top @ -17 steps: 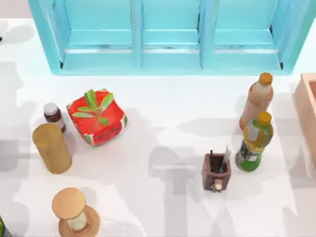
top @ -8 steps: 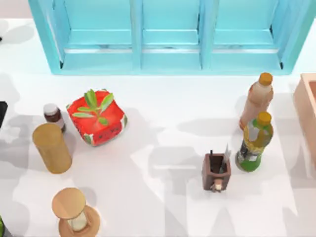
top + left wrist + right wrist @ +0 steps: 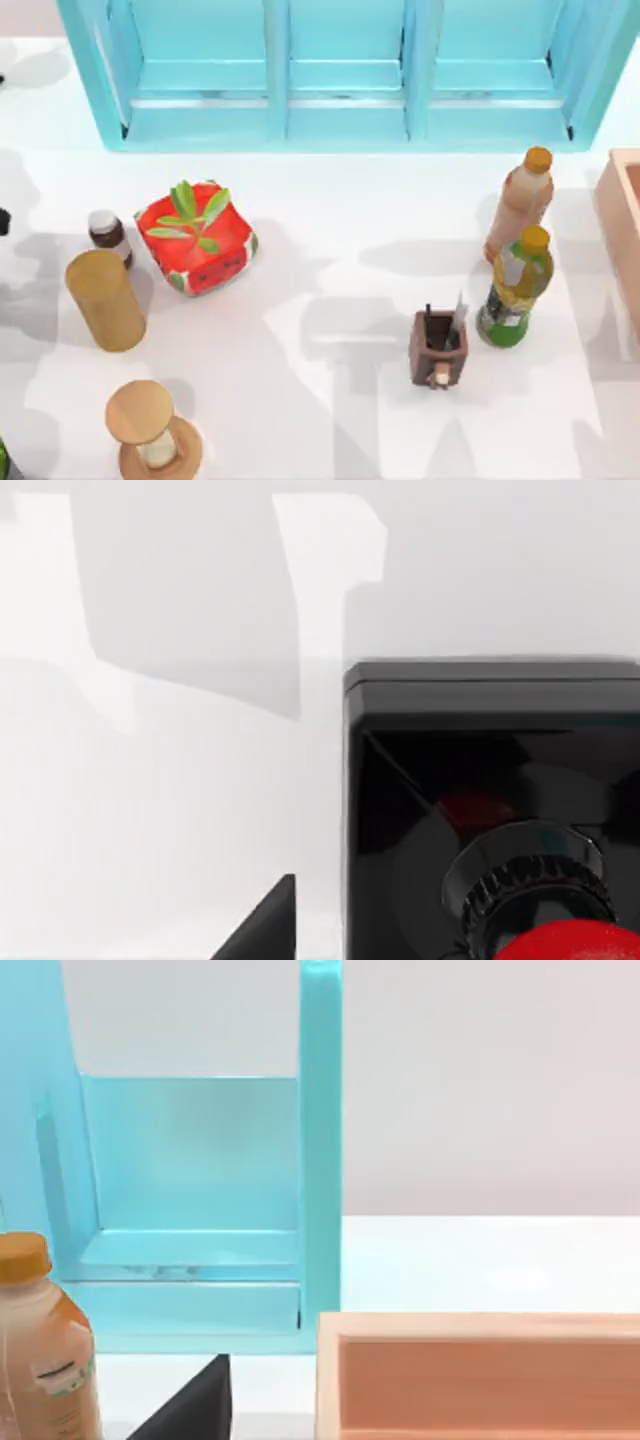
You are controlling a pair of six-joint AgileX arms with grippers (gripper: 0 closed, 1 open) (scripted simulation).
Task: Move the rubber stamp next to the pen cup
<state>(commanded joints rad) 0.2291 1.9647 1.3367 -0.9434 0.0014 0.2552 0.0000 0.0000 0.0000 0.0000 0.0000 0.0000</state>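
One glossy black square rubber stamp (image 3: 490, 810), red ball knob; finger states unclear

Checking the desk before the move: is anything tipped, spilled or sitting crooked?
Nothing stands out. The pen cup, both bottles, the red planter and the tan cylinder stand upright with no spill. The rubber stamp sits flat on the white table.

White surface (image 3: 330, 200) with soft grey shadows all over it, light-blue shelf unit (image 3: 340, 75) along the back, plain pale wall (image 3: 480, 1080) behind.
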